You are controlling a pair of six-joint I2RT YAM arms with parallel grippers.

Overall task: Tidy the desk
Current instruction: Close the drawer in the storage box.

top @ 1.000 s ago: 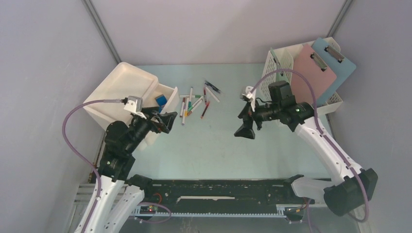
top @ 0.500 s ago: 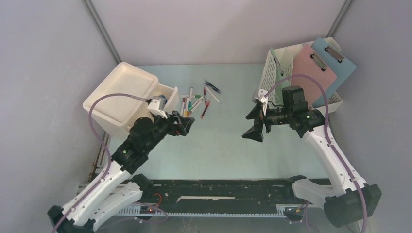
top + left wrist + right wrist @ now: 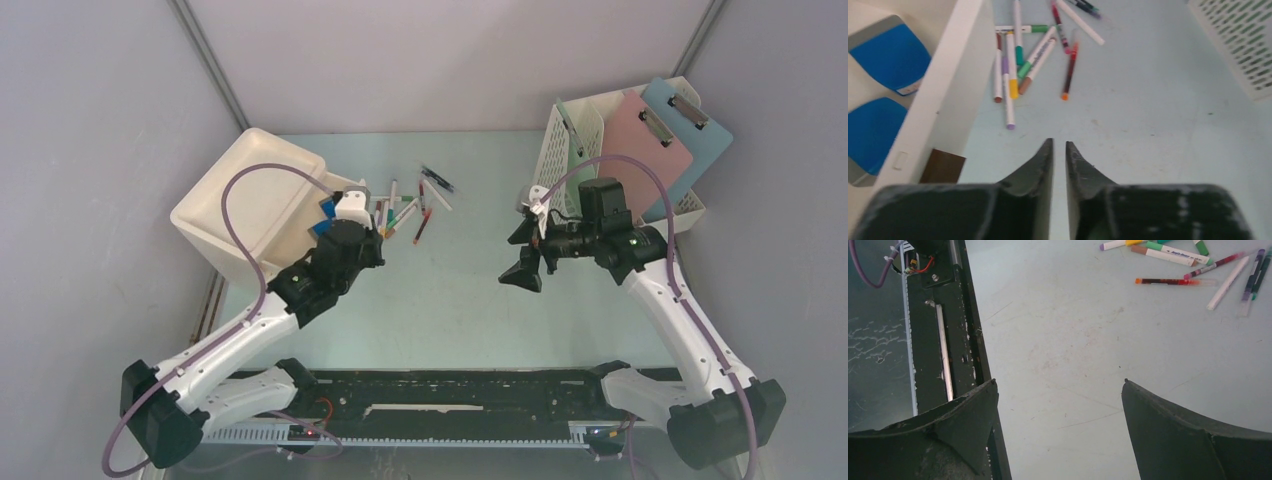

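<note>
"How did the tabletop look?"

"Pale green, walled in grey, and bare through the middle. The white bin sat at its far left. The file rack stood at the far right with three clipboards in it."

"And the arms?"

"The left tool hovered beside the bin, its fingers nearly together with nothing between them. The right tool hung spread wide and empty over bare surface."

"So what was left?"

"Most of it, I'd judge. The markers lay scattered loose just beside the bin, none gathered."
</note>
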